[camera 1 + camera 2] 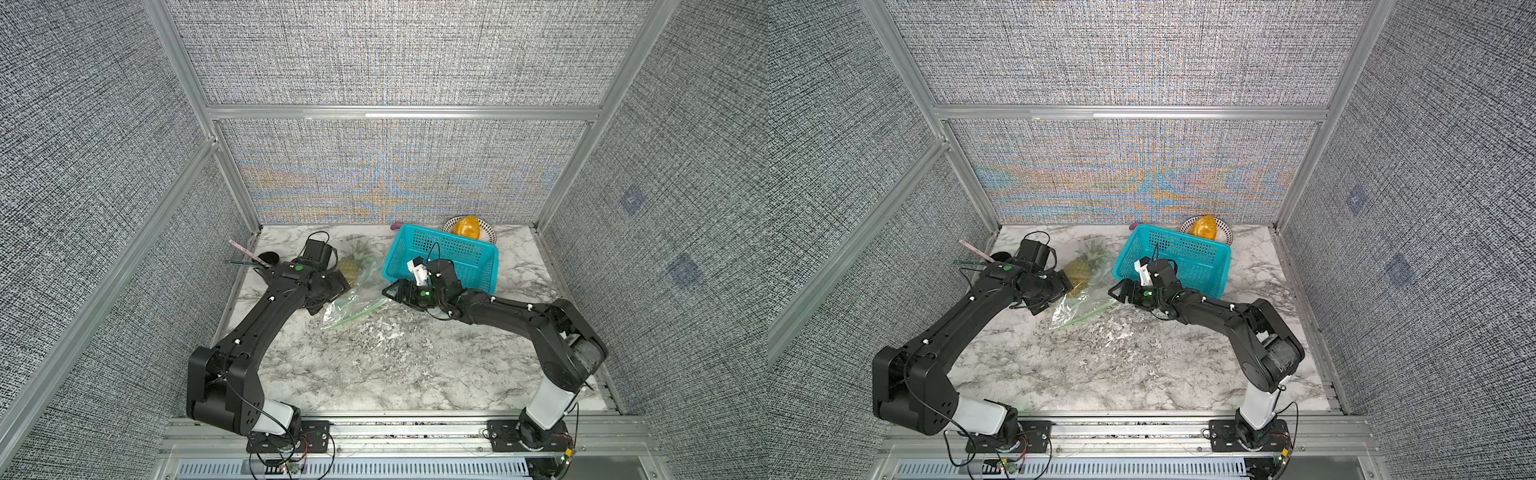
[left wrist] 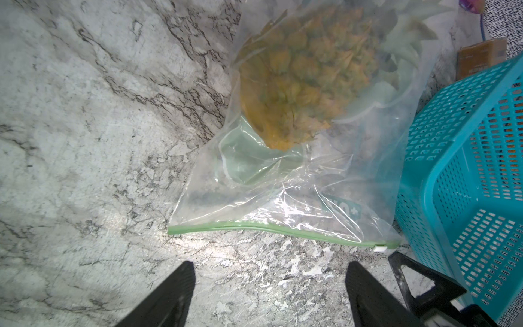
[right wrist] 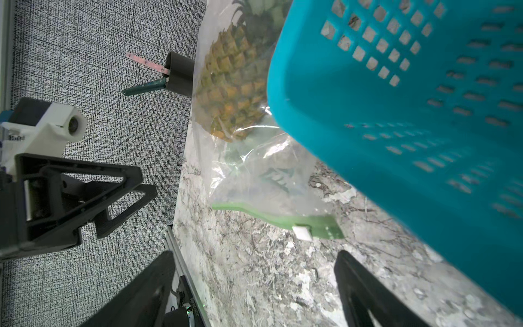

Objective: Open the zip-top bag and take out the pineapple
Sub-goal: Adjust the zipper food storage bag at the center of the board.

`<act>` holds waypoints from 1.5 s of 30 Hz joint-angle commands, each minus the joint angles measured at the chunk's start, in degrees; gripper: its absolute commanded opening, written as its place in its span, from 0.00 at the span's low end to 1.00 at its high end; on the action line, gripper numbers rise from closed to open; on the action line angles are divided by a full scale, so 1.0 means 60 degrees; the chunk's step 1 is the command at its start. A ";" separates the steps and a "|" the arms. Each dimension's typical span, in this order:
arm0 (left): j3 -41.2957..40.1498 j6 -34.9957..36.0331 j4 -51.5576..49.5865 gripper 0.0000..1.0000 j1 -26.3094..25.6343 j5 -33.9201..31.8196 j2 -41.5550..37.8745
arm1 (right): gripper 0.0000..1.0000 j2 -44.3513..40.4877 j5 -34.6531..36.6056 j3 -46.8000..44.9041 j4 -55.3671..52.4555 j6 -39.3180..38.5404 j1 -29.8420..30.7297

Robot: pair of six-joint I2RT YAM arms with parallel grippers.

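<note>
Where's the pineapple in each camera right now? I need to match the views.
In a top view: pineapple inside the zip-top bag, just left of the teal basket.
In a top view: again in the bag, left of the basket, at.
Left wrist: inside the bag, beyond the green zip strip.
Right wrist: in the bag, beside the basket's corner.
Shared landmark: the teal basket.

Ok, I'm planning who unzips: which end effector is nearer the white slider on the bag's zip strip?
Right. The right end effector sits close by the white slider at the zip strip's end; the left end effector faces the strip's middle, farther off.
</note>
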 commanded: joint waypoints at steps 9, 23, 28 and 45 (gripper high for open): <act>0.0002 -0.0794 -0.0050 0.87 -0.0087 -0.0023 -0.0072 | 0.85 0.1357 -0.0172 0.0964 0.1141 0.0041 -0.0096; -0.2251 -0.3913 0.2723 0.89 -0.0427 0.0899 -0.1269 | 0.36 0.1796 -0.0395 0.0834 0.2309 0.0812 0.0229; -0.3463 -0.5674 0.4657 0.89 -0.0909 0.0837 -0.1622 | 0.26 0.1597 -0.0510 0.0597 0.2505 0.1160 0.0271; -0.3924 -0.7409 0.6520 0.78 -0.2064 0.0053 -0.1048 | 0.07 0.1523 -0.0963 0.0042 0.4358 0.3701 0.0559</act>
